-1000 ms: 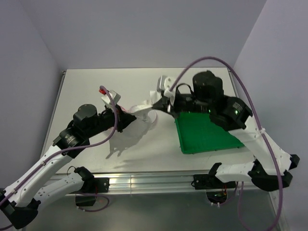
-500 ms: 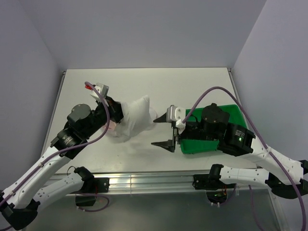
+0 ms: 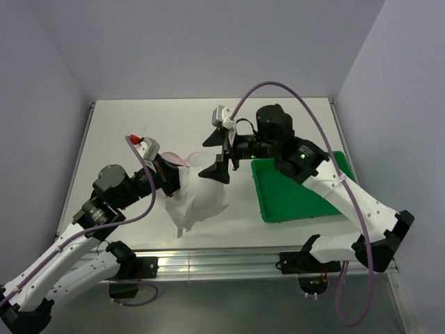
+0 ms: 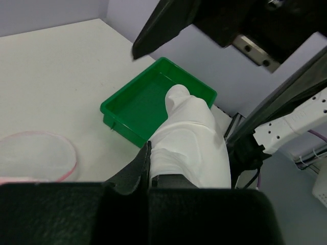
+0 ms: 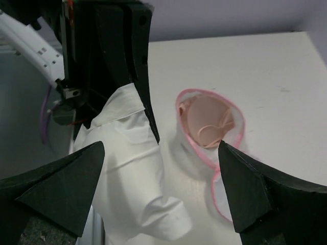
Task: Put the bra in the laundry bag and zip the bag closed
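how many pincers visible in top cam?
2: left pincer at table centre-left, shut on a white cloth; right pincer open, by that cloth, left of the green tray. None hidden.

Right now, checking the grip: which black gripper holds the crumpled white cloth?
The left gripper: its jaws are shut on the crumpled white cloth. The right gripper hangs wide open near it, holding nothing.

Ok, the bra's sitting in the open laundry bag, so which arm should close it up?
Right. The right fingers are open and hang by the laundry bag, which has the bra inside. The left fingers are shut on a white cloth, so that arm isn't free.
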### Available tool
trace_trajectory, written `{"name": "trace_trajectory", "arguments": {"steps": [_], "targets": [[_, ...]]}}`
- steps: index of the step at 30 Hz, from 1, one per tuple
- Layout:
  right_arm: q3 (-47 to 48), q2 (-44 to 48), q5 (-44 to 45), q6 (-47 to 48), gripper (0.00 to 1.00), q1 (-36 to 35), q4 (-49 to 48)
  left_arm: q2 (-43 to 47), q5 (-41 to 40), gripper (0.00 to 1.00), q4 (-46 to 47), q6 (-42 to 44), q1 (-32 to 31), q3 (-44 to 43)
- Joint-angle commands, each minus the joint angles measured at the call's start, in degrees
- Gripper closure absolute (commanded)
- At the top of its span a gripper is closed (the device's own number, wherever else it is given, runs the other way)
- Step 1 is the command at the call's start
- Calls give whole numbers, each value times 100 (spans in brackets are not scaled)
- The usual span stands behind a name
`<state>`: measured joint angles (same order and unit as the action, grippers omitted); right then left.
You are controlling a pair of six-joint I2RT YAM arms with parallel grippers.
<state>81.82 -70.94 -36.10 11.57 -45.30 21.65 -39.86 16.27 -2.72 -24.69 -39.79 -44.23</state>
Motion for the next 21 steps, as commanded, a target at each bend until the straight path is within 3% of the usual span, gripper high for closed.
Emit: {"name": "trace_trajectory", "arguments": {"steps": [1, 9, 13, 14, 18, 21], "targets": [[46, -218, -1073, -50, 0, 30, 120, 180, 464, 100, 422, 104, -11, -7], [-614, -254, -2425, -208, 0, 30, -143, 224, 544, 100, -167, 394, -2, -209], [-1210, -88, -2736, -839, 2, 30, -923, 268, 508, 100, -282, 447, -2, -262], [-1299, -52, -2719, -919, 4, 30, -1030, 277, 535, 100, -273, 447, -2, -253], [-1555, 89, -2552, -1140, 31, 39, -1357, 233, 553, 100, -334, 491, -2, -314], [-1590, 80, -2420, -1096, 44, 30, -1242, 294, 412, 92, -448, 500, -2, -358]]}}
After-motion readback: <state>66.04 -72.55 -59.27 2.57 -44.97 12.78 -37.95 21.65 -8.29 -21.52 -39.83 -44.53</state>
